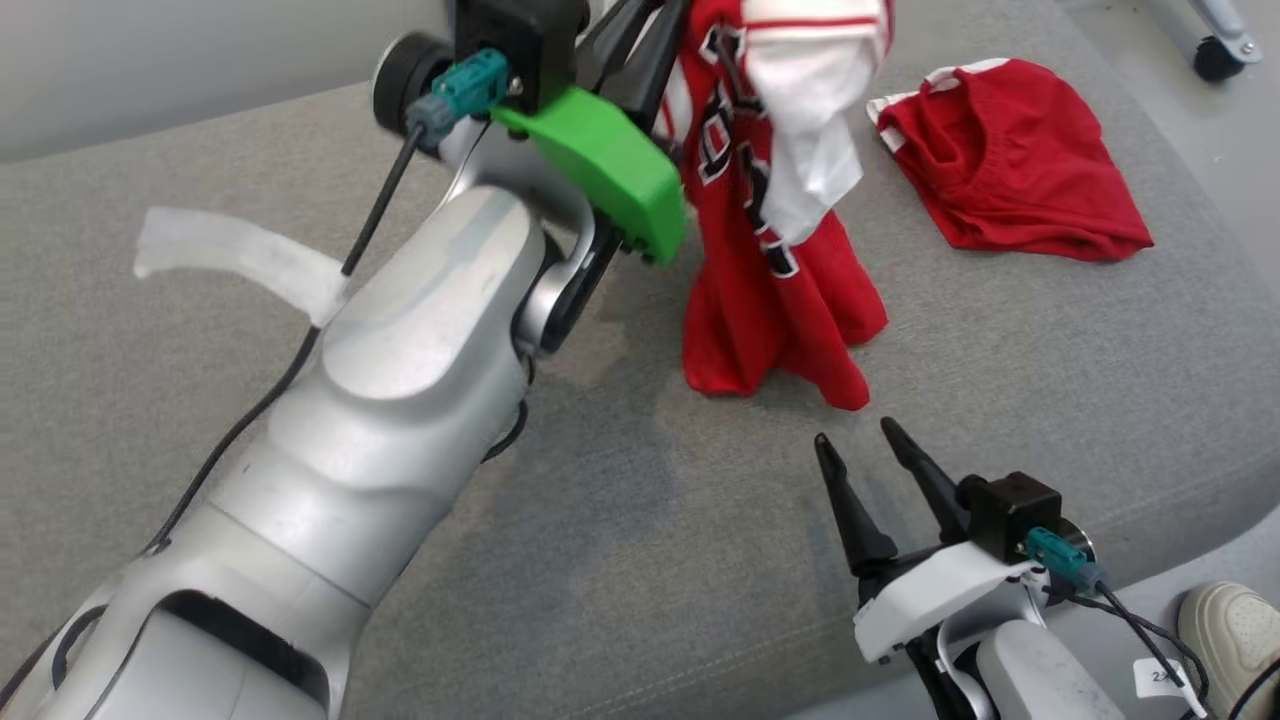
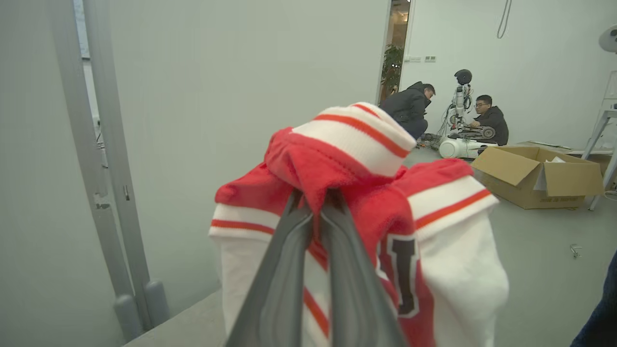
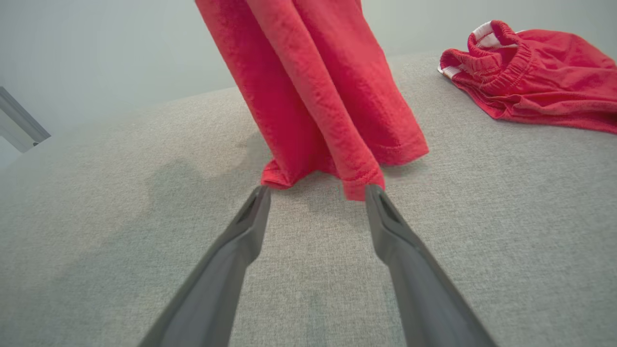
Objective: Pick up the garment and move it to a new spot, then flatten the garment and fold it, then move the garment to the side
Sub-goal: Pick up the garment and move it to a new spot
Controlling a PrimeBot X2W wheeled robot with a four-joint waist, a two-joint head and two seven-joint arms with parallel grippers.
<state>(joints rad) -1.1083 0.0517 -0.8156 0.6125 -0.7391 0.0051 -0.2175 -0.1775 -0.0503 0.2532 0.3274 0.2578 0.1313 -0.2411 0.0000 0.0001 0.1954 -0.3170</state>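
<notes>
My left tool (image 2: 313, 198) is clamped shut on the upper end of the red-and-white jersey (image 1: 770, 300). It holds the jersey up so that it hangs in a bunch, with the lower hem down at the grey cushion (image 1: 650, 520) near its middle. My right tool (image 1: 852, 431) stands wide open and empty, low toward the near edge and just short of that hem. Red shorts (image 1: 1010, 170) lie crumpled toward the far right corner.
</notes>
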